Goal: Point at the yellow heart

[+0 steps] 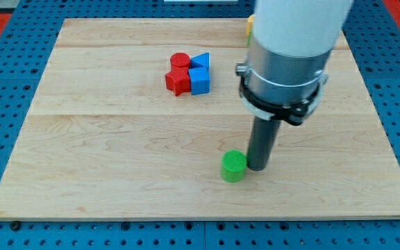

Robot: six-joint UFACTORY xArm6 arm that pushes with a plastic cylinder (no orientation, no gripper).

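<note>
A: How is the scene laid out, and why?

B: A pale wooden board [117,173] is set on a blue pegboard surface [5,83]; little else of the room is shown. The arm [290,48] is hung over the view's right half, so a sliver of yellow [250,26] at the top edge is mostly hidden. That sliver is judged to be the yellow heart, though no shape can be made out.

A: And the rod?

B: My tip [257,167] is rested just right of the green cylinder [233,166], well apart from the yellow. No jaws are fitted.

A: The other blocks?

B: A red cylinder [180,60], a red block [178,80], a blue triangle [201,61] and a blue cube [198,80] are clustered together, untouched.
</note>
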